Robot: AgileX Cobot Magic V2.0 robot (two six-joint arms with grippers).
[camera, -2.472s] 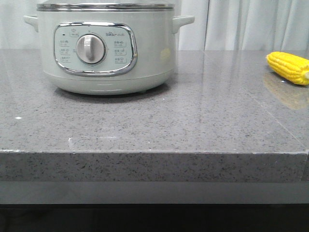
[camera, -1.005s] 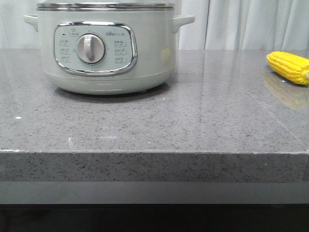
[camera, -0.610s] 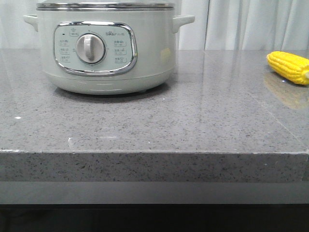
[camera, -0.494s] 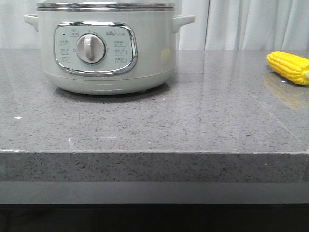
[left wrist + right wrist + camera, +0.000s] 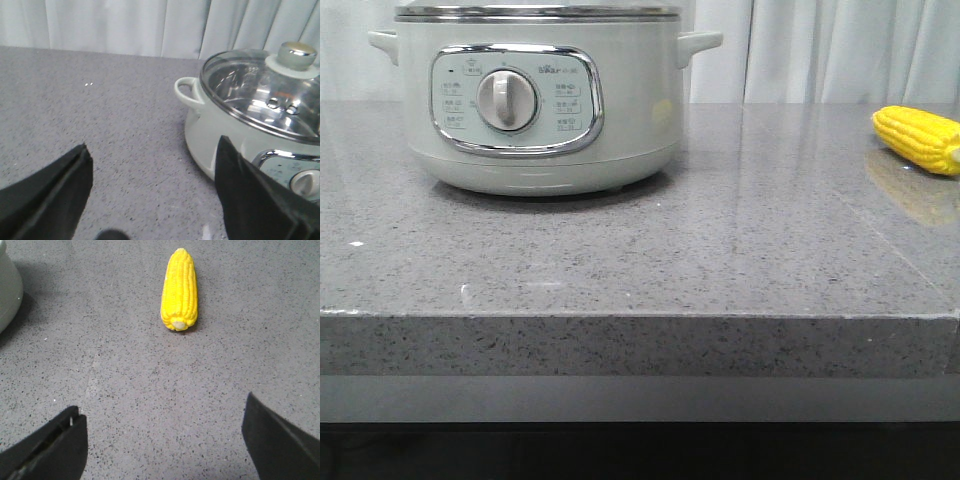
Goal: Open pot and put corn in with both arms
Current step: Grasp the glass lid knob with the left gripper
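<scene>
The pale mint pot (image 5: 540,100) stands at the back left of the grey counter, its dial facing me. In the left wrist view the pot (image 5: 220,135) carries a glass lid (image 5: 260,95) with a round knob (image 5: 296,54), resting shut on the steel rim. The yellow corn (image 5: 918,139) lies on the counter at the far right; the right wrist view shows the corn (image 5: 179,289) lying some way ahead of my fingers. My left gripper (image 5: 152,172) is open over bare counter beside the pot. My right gripper (image 5: 162,425) is open, nothing between its fingers. Neither gripper shows in the front view.
The grey speckled counter (image 5: 720,250) ends in a front edge near me. White curtains (image 5: 840,50) hang behind it. The pot's side handle (image 5: 189,91) sticks out toward my left gripper's side.
</scene>
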